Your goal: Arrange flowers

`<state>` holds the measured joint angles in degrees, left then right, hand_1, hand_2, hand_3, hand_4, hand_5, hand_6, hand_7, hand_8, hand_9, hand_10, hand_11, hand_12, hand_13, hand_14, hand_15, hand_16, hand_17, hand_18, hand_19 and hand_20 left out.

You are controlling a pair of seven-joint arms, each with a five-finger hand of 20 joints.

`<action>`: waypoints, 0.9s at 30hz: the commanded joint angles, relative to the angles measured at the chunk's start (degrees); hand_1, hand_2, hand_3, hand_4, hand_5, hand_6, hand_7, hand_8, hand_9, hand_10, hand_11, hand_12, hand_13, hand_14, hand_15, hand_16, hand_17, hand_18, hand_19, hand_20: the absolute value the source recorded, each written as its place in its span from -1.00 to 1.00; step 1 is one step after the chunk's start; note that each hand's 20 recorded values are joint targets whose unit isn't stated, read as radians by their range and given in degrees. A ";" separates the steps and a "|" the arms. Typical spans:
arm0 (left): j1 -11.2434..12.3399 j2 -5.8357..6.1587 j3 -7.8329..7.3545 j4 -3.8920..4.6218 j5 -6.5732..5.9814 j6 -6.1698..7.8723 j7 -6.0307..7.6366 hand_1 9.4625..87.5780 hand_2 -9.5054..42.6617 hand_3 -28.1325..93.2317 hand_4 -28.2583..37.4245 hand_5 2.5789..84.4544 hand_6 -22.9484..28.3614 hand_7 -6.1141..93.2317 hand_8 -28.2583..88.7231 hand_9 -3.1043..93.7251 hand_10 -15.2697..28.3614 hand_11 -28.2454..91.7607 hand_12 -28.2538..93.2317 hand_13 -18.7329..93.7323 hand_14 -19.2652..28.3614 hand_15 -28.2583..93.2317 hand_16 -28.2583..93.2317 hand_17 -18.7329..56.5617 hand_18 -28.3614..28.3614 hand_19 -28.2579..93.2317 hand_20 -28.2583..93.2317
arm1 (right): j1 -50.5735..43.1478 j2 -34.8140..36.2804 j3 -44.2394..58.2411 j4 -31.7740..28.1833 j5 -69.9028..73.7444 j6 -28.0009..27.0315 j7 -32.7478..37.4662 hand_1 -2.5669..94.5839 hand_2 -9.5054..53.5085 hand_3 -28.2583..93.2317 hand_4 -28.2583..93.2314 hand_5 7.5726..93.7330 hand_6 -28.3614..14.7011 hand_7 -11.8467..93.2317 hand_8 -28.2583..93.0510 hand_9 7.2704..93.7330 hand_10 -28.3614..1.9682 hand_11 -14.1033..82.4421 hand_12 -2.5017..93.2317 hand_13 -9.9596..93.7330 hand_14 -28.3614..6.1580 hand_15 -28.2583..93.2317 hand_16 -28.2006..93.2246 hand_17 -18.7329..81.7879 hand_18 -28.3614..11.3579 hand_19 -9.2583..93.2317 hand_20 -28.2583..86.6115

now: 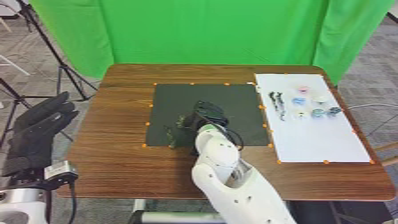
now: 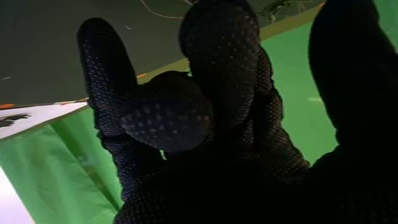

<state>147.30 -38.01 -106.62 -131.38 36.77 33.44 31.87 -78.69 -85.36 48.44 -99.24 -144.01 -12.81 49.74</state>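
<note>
Green foliage [image 1: 171,134] shows beside the right hand [image 1: 210,112] — its shape unclear.

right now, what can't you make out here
Head view: what lies beneath the right hand, hidden by its glove
Head view: what the pink item is, too small
Head view: left arm, its base cut off by an edge
Right wrist view: white sheet, partly cut off by an edge

high head view, forward and down; close wrist view (green curtain [image 1: 222,35] shared)
</note>
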 commanded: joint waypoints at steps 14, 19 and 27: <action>1.69 -0.11 -0.98 -0.38 0.01 -0.37 0.11 -0.46 -0.54 0.81 -0.57 -0.17 0.22 -0.51 -0.72 -0.30 0.53 0.12 -0.42 -0.35 0.77 0.49 -0.80 -0.82 0.71 0.37 -0.41 | -1.04 0.34 0.01 -1.70 2.82 -2.32 2.35 -0.26 -0.81 0.64 -0.87 0.78 -0.22 -0.51 -0.69 1.00 0.17 0.30 -0.56 1.00 0.42 0.59 -0.26 0.22 -0.86 0.86 -0.77; 2.31 -0.23 -1.33 -0.51 -0.06 -0.36 0.12 -0.46 -0.54 0.81 -0.57 -0.17 0.23 -0.51 -0.72 -0.30 0.53 0.12 -0.42 -0.35 0.77 0.49 -0.80 -0.82 0.71 0.37 -0.41 | -1.00 0.82 -0.46 -2.80 3.67 -2.14 2.56 -0.31 -0.75 0.64 -0.87 0.72 -0.25 -0.52 -0.69 1.00 0.16 0.30 -0.57 1.00 0.42 0.59 -0.27 0.23 -0.84 0.85 -0.78; 2.35 -0.34 -1.38 -0.52 -0.03 -0.40 0.11 -0.46 -0.54 0.81 -0.56 -0.17 0.23 -0.51 -0.72 -0.30 0.53 0.12 -0.42 -0.35 0.77 0.48 -0.80 -0.82 0.71 0.37 -0.41 | -1.69 0.77 -0.05 -2.96 3.57 -2.82 2.46 -0.32 -0.74 0.63 -0.86 0.55 -0.32 -0.54 -0.68 1.00 0.13 0.28 -0.59 1.00 0.43 0.59 -0.29 0.26 -0.80 0.84 -0.84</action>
<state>148.81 -37.98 -107.78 -131.47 36.67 33.37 32.02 -79.75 -84.65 48.38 -102.00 -140.17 -15.64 51.81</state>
